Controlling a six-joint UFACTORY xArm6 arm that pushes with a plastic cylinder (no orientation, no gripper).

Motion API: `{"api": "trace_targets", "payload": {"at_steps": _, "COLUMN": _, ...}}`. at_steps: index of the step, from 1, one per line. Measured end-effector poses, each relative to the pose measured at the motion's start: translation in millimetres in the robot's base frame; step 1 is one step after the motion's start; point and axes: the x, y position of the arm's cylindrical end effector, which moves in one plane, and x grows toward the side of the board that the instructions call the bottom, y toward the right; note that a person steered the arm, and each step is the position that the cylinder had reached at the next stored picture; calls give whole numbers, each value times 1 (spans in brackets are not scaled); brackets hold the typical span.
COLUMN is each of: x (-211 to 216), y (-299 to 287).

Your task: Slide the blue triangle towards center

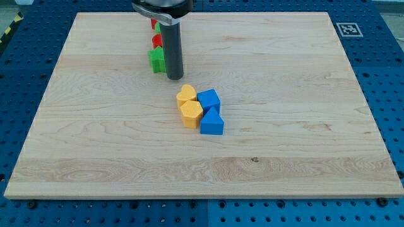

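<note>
Dark rod's tip [175, 77] bare, touching nothing (no jaws here) — parked upper-middle beside the green block [156, 60]. Blue triangular block [212, 122] mid-frame, against yellow blocks [190, 111]. Approach pending — probably only nudging needed.

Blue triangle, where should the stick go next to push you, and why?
Probably my tip should first travel round to the blue triangle, without pushing yet. The tip sits up-left of the cluster, beside the green block, not touching the triangle. The triangle lies against the blue cube and the yellow blocks, already near the board's middle, so only a small nudge seems needed.
</note>
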Motion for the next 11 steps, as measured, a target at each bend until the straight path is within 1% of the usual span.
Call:
{"api": "trace_targets", "payload": {"at_steps": 1, "x": -2, "y": 0}}
{"api": "trace_targets", "payload": {"at_steps": 2, "x": -25, "y": 0}}
{"api": "trace_targets", "payload": {"at_steps": 3, "x": -37, "y": 0}}
{"api": "trace_targets", "payload": {"at_steps": 4, "x": -35, "y": 8}}
{"api": "trace_targets", "payload": {"at_steps": 5, "x": -26, "y": 32}}
{"api": "trace_targets", "payload": {"at_steps": 8, "x": 61, "y": 140}}
{"api": "trace_targets", "payload": {"at_steps": 9, "x": 110, "y": 143}}
{"api": "trace_targets", "payload": {"at_steps": 10, "x": 141, "y": 127}}
{"api": "trace_targets", "payload": {"at_steps": 11, "x": 156, "y": 76}}
